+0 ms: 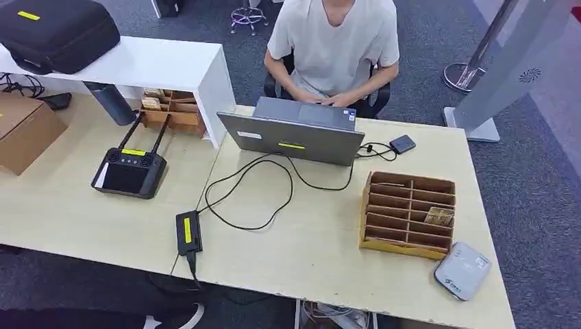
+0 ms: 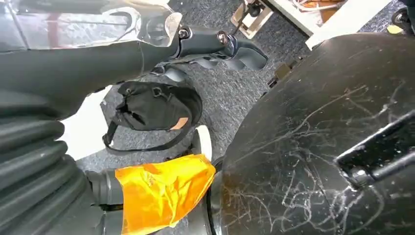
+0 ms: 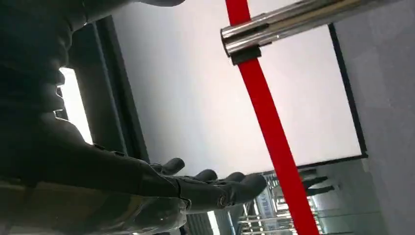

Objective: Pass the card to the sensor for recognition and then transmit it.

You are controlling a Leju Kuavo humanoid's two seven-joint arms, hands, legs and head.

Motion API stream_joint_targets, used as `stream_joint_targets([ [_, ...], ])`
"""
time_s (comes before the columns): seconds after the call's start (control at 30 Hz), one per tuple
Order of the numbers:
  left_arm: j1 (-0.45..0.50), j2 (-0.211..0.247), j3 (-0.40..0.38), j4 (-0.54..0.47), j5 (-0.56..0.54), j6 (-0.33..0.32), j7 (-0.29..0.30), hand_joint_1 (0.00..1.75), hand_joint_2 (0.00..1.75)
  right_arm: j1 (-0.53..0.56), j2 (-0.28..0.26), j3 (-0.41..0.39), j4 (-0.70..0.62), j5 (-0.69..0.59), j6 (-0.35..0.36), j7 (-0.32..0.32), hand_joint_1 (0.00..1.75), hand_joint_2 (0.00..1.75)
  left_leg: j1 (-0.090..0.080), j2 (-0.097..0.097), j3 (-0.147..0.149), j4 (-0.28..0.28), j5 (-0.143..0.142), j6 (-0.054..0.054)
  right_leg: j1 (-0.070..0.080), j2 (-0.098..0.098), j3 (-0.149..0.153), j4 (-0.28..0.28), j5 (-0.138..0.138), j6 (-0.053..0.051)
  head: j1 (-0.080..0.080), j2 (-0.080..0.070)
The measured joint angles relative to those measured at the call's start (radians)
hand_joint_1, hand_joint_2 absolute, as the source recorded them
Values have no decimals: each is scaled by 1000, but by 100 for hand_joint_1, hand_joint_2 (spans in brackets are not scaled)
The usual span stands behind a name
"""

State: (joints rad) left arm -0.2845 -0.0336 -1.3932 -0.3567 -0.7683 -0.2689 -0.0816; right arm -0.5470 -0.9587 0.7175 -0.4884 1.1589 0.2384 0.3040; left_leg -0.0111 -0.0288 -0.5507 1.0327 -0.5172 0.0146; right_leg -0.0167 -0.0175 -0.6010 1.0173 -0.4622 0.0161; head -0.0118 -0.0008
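A wooden slotted rack [image 1: 408, 214] stands on the right part of the table, and a brownish card [image 1: 438, 216] lies in one of its right-hand slots. Just in front of the rack, near the table's front right corner, sits the sensor [image 1: 462, 270], a flat grey-white pad with rounded corners. My left hand [image 2: 205, 45] hangs beside my body above the carpet, fingers stretched out and holding nothing. My right hand [image 3: 205, 188] is raised to just above table height, its dark fingers [image 3: 244, 186] extended and apart with nothing in them.
A person sits behind the table at an open laptop [image 1: 294, 133]; black cables [image 1: 253, 188] run to a power brick [image 1: 188, 233] and a small dark box [image 1: 402, 144]. A black controller [image 1: 129, 171], a cardboard box [image 1: 24, 130] and a white shelf [image 1: 157, 65] stand at the left.
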Motion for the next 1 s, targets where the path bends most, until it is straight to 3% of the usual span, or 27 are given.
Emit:
stream_joint_targets([
  [0.23,0,-1,-2,0,6,-1,-5,0,175,348,-104,-150,-146,-49,-48,7,0,175,0,0,-1,-1,-1,1,0,0,1,0,-1,1,-1,0],
  [0.5,-1,-1,-2,0,6,-1,-5,0,175,468,-143,-217,-213,-53,-42,10,0,175,-1,8,2,-1,-1,1,-1,8,1,0,-1,1,0,0],
  [0.67,-1,-1,-3,0,6,-1,-4,0,175,500,-148,-236,-229,-52,-39,9,0,175,-1,8,4,-1,-1,1,-1,7,1,0,0,1,0,0],
  [0.87,-2,-4,-6,0,12,-3,-5,0,175,694,-140,-254,-278,-98,-104,35,0,175,0,2,2,-1,-1,1,0,2,2,0,-2,1,0,0],
  [1.0,-3,-9,-10,1,21,-5,-5,0,175,743,-79,-241,-267,-144,-129,39,0,175,0,9,3,-1,-3,0,0,9,1,0,-2,1,0,0],
])
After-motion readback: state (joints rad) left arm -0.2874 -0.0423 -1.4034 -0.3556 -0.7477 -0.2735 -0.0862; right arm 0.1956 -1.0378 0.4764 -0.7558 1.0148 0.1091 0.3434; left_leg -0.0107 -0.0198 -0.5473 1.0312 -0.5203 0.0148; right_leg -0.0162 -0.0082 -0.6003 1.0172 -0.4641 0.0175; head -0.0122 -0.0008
